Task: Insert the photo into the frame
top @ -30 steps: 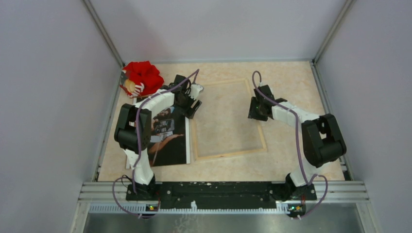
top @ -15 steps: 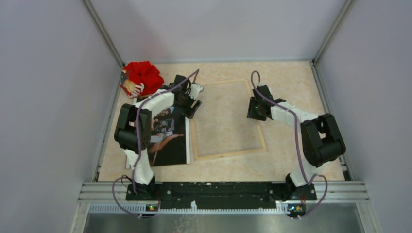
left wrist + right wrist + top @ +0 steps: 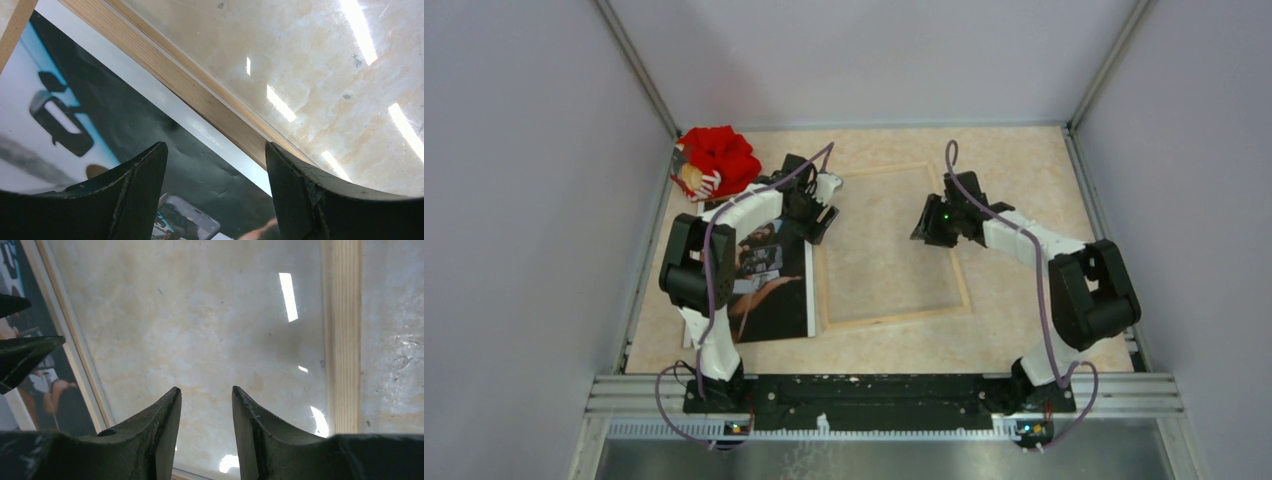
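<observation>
The frame (image 3: 894, 319) lies flat mid-table, light wood side up, pane in it with the beige table (image 3: 1024, 160) showing through; long axis runs near-to-far, far end leaning a little left; short rails face the arm bases and the back wall.

The photo (image 3: 776, 295) lies flat, picture side up, just left of the frame; long axis also near-to-far, roughly parallel to the frame's left rail; the head of a figure seems to be at the far end, so the picture's top points away from the bases; its near-left part is hidden under the left arm. In the left wrist view the photo's (image 3: 150, 125) white border runs right along the wooden rail of the frame (image 3: 210, 95); touching or a sliver apart, cannot tell.

Left gripper (image 3: 820, 218) hovers over that seam near the photo's far right corner; jaws spread wide, nothing between them (image 3: 215, 150).

Right gripper (image 3: 930, 228) hangs over the frame's pane, nearer the right rail; jaws partly apart, narrow gap, nothing held (image 3: 205, 390); the pane and right rail (image 3: 341, 335) show below it.

Red bundle (image 3: 716, 160) sits in the far left corner, up against the photo's far left corner, apart from the frame.
</observation>
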